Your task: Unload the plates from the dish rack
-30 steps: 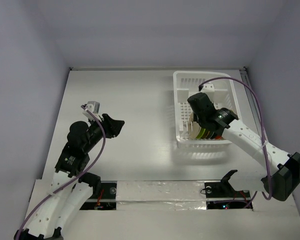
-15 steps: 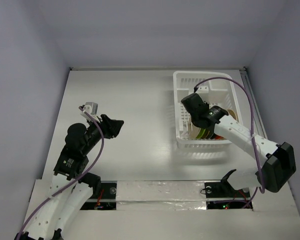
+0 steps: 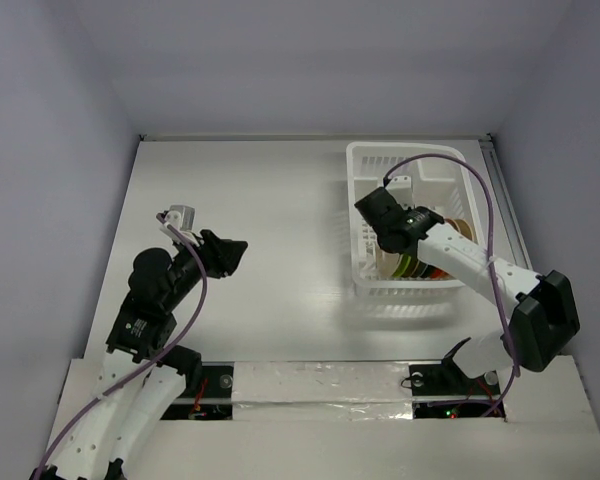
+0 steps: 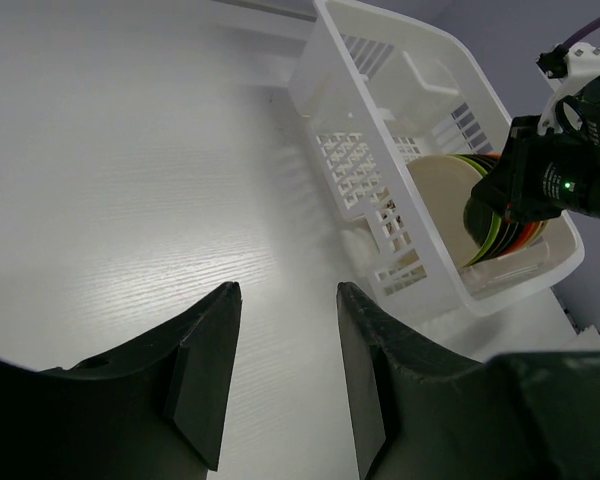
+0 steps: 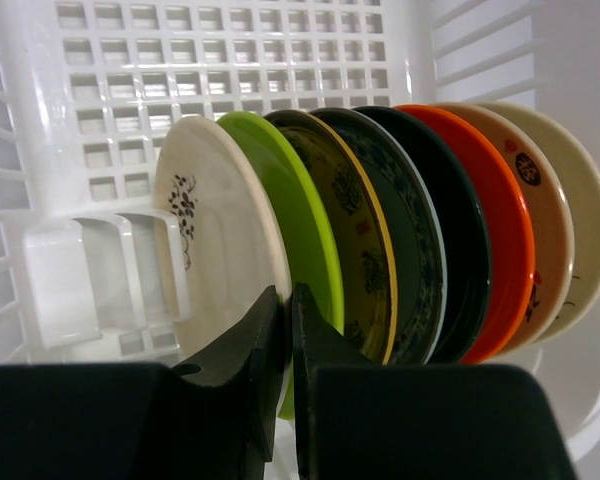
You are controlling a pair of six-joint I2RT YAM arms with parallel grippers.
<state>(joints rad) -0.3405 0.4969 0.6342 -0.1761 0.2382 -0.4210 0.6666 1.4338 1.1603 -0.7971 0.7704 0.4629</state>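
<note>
The white dish rack stands at the back right. Several plates stand on edge in a row inside it. In the right wrist view, from left to right: a cream plate with a dark flower mark, a lime green plate, a yellow patterned one, a blue-patterned one, a black one, an orange-red one and cream ones. My right gripper is inside the rack, shut on the rim of the flowered cream plate. My left gripper is open and empty above the table, left of the rack.
In the left wrist view the rack lies ahead to the right, with the plates and my right arm in it. White table stretches left of the rack. Grey walls enclose the table.
My right gripper has shifted left inside the rack, at the left end of the plate row. My left arm has drawn back slightly.
</note>
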